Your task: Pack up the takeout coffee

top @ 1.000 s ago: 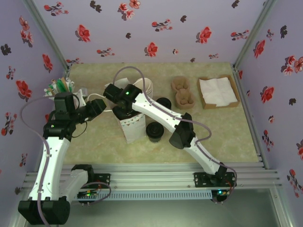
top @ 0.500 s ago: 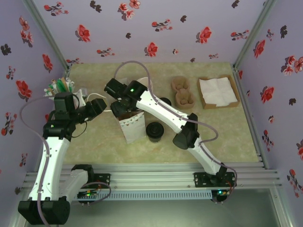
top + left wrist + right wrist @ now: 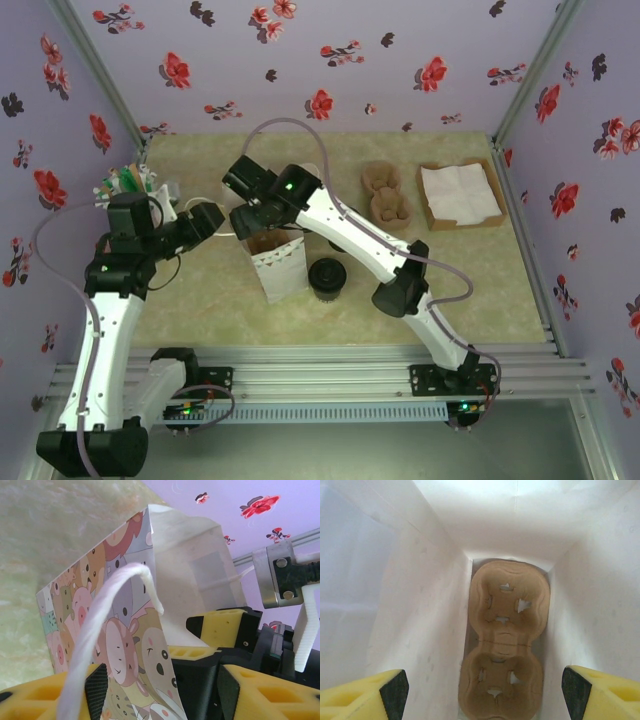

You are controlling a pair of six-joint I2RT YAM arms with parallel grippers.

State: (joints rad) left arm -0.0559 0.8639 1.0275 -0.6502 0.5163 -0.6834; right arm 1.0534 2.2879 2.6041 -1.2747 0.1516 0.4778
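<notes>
Right claw (image 3: 483,692) rises jaws wide inside the mouth of the cartoon-animal paper bag (image 3: 277,262) on the table (image 3: 480,290), on its way out. Left claw (image 3: 162,692), jaws apart, hovers beside the bag, near its handle. Flat on the bag's floor lies a cardboard cup carrier (image 3: 502,645), ready to seat a cup. And the takeout coffee (image 3: 327,275)? Small, dark, black-lidded, upright just beside the bag, not yet packed.

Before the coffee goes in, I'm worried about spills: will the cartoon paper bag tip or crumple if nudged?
Probably light and floppy: the paper bag has thin-looking walls. The cardboard cup carrier flat on its floor may steady it slightly. Tall and narrow, it could tip under a sideways push.
</notes>
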